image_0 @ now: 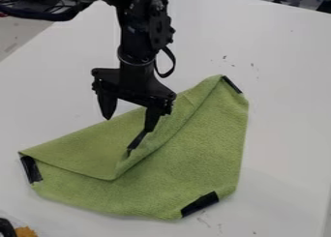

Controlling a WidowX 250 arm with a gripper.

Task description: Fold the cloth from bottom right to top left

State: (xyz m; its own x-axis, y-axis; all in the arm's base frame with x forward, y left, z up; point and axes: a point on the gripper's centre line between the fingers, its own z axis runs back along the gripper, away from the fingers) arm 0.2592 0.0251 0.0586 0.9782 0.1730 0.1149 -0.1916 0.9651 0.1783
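Tool (129, 125), its fingers apart, hangs over the green cloth (194, 156), which lies partly folded on the white desk (288, 110).

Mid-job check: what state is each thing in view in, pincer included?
Pincer: open, over the cloth.
Cloth: partly folded, a flap turned over along its upper-left side.
Bottom black patch: uncovered, not folded over.
Left black patch: uncovered.
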